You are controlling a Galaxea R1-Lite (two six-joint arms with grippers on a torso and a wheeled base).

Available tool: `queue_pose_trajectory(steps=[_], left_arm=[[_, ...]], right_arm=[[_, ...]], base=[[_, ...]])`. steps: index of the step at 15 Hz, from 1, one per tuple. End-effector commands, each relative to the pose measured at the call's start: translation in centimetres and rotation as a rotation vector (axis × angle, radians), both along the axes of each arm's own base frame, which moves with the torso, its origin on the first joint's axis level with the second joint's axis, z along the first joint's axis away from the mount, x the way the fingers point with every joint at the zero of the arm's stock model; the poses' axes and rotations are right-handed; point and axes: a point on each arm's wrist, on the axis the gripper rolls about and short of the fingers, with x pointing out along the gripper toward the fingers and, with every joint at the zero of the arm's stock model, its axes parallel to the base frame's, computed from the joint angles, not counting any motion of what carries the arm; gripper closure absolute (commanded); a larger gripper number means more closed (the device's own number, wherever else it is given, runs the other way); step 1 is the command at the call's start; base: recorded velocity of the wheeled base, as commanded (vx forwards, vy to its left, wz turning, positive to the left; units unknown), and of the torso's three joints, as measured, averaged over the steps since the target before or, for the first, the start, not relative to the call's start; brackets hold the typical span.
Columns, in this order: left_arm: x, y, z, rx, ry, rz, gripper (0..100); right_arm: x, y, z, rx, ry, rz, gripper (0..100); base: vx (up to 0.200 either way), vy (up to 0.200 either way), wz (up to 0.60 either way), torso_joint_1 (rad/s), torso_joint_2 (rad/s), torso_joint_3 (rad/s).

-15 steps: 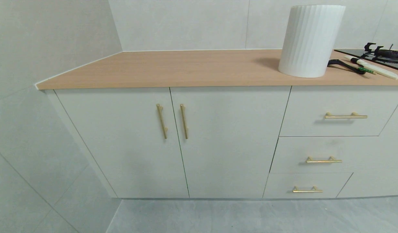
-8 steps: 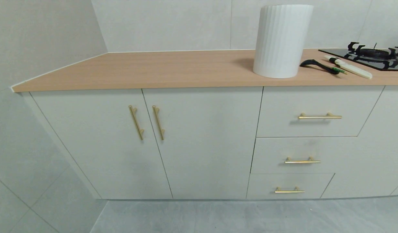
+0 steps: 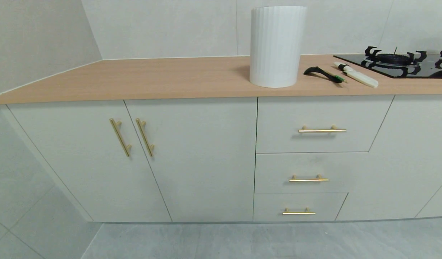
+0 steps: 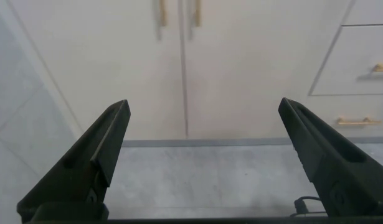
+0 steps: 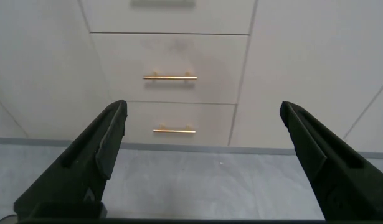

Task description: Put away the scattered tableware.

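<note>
Head view: 1 white canister (image 3: 277, 46) | 3 utensils (image 3: 357, 75) beside it | left gripper (image 4: 203, 106) spread | right gripper (image 5: 203, 106) spread

The container (image 3: 277, 46) is white with vertical ribs. The counter (image 3: 152, 77) is light brown wood grain. Pale grey cabinet fronts (image 3: 206, 158) carry gold handles (image 3: 322, 130). There is a black utensil (image 3: 319, 71), a cream utensil (image 3: 361, 78) and a glossy black hob (image 3: 404, 70).

Wooden tabletop (image 3: 152, 77): light brown, set against a tiled wall (image 3: 163, 28).
Black gas hob (image 3: 393, 66): set into the tabletop at its right end.
Double cabinet doors (image 3: 199, 158): below the tabletop, shut, with gold bar handles (image 3: 120, 137).
Three stacked drawers (image 3: 278, 169): below the tabletop's right half, shut.
Grey tiled floor (image 3: 242, 241): beneath the tabletop's cabinets.
</note>
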Motion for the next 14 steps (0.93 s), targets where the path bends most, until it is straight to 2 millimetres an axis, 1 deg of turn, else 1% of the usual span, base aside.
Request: queue_pose_trajectory(steps=[1, 10, 14], left_arm=[[0.01, 0.0, 0.0, 0.0, 0.002, 0.0, 0], [0.01, 0.0, 0.0, 0.001, 0.002, -0.001, 0], [0.01, 0.0, 0.0, 0.001, 0.002, -0.003, 0]], right_arm=[[0.01, 0.0, 0.0, -0.001, 0.001, -0.001, 0], [0.01, 0.0, 0.0, -0.001, 0.001, -0.001, 0], [0.01, 0.0, 0.0, -0.001, 0.001, -0.001, 0]], base=[[0.0, 0.0, 0.0, 0.0, 0.0, 0.0], [0.0, 0.0, 0.0, 0.0, 0.0, 0.0], [0.2, 0.0, 0.0, 0.0, 0.0, 0.004]])
